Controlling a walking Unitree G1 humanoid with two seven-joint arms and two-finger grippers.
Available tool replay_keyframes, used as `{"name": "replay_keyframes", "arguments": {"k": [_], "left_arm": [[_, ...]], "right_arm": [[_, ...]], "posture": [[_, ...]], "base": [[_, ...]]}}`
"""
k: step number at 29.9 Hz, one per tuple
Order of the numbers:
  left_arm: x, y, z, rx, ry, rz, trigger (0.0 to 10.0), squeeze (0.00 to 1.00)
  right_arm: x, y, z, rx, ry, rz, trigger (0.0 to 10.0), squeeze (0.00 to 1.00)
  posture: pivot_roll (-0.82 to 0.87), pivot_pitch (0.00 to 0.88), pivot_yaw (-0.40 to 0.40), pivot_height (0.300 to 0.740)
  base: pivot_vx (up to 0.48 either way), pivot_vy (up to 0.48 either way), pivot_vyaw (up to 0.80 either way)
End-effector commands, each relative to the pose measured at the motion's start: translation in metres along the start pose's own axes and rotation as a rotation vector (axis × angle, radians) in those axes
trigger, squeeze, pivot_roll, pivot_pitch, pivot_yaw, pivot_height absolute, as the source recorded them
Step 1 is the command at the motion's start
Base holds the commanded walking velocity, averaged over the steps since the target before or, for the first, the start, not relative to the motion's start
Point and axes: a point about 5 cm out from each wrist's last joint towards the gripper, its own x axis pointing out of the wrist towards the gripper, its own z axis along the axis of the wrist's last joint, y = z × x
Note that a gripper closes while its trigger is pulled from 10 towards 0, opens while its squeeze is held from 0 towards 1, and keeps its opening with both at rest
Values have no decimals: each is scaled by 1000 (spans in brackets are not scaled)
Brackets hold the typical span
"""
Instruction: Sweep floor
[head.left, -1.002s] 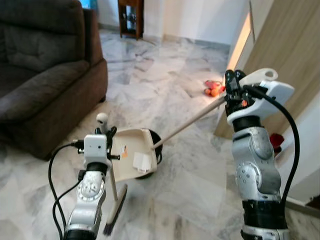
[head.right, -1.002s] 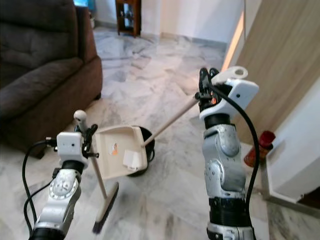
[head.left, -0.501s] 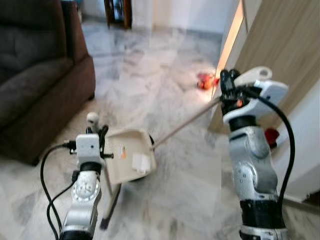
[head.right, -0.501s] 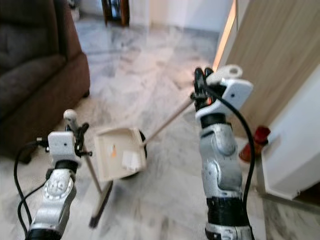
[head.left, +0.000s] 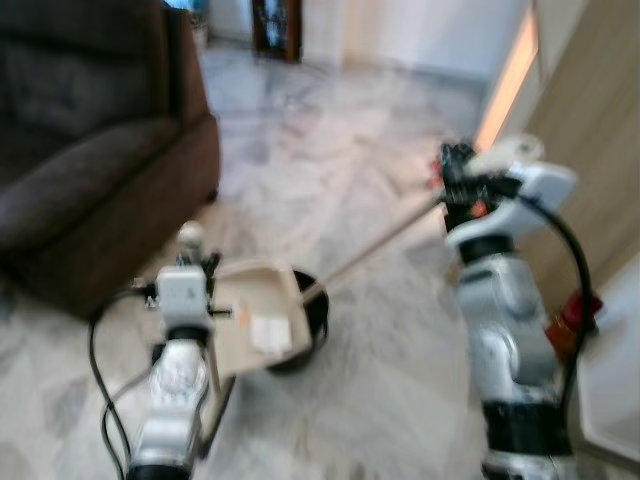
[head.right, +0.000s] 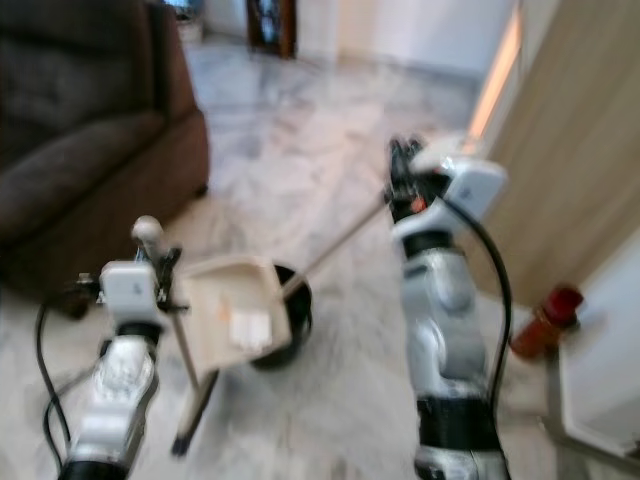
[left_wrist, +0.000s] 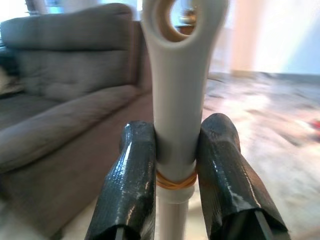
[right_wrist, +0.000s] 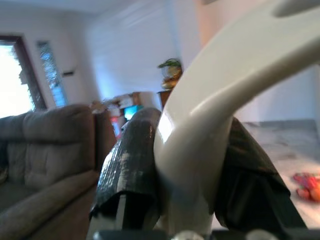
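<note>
Left eye view, marble floor, brown sofa

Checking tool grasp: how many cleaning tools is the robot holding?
2: the broom clamped in the left gripper, and the dustpan, its long handle clamped in the right gripper.

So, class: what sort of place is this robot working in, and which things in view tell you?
Most likely a home living room: a dark brown sofa stands on a polished marble floor, with a wooden cabinet at the far wall.
</note>
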Motion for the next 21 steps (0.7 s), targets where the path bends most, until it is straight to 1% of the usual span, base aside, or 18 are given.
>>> {"name": "replay_keyframes", "arguments": {"k": [1, 2, 3, 4, 5, 7, 8, 10, 13, 17, 20, 21], "left_arm": [[-1, 17, 6, 30, -27, 74, 10000, 0], [-8, 30, 5, 56, -26, 128, 10000, 0], [-10, 35, 5, 67, -27, 148, 10000, 0], [-10, 35, 5, 67, -27, 148, 10000, 0], [-15, 46, 5, 94, -31, 192, 10000, 0], [-19, 53, 6, 114, -35, 218, 10000, 0], [-20, 59, 11, 128, -49, 240, 10000, 0], [-19, 62, 13, 133, -57, 247, 10000, 0], [-15, 67, 22, 140, -94, 269, 10000, 0], [-12, 66, 29, 141, -116, 269, 10000, 0], [-12, 64, 29, 140, -114, 268, 10000, 0], [-12, 64, 29, 140, -114, 268, 10000, 0]], "right_arm": [[5, 14, 13, 46, -79, 46, 10000, 0], [5, 14, 14, 48, -80, 43, 10000, 0], [5, 13, 14, 48, -81, 43, 10000, 0], [5, 13, 14, 48, -81, 43, 10000, 0], [5, 13, 14, 48, -82, 42, 10000, 0], [5, 12, 14, 48, -83, 42, 10000, 0], [5, 12, 14, 49, -84, 42, 10000, 0], [6, 11, 15, 49, -86, 42, 10000, 0], [7, 11, 16, 47, -94, 37, 10000, 0], [8, 10, 19, 44, -113, 24, 10000, 0], [8, 10, 29, 56, -170, 19, 10000, 0], [8, 10, 29, 56, -170, 19, 10000, 0]], "posture": [[62, 0, -47, 740], [61, 0, -45, 740], [61, 0, -45, 740], [61, 0, -45, 740], [63, 0, -46, 740], [65, 0, -47, 740], [69, 0, -48, 740], [70, 0, -49, 740], [73, 0, -50, 740], [74, 0, -51, 740], [70, 0, -52, 740], [70, 0, -52, 740]], "base": [[364, 0, 0], [364, 0, 0], [360, 0, 0], [360, 0, 0], [368, 0, 0], [368, 0, 0], [368, 0, 0], [366, 0, 0], [365, 0, 0], [364, 0, 0], [364, 0, 0], [364, 0, 0]]}}
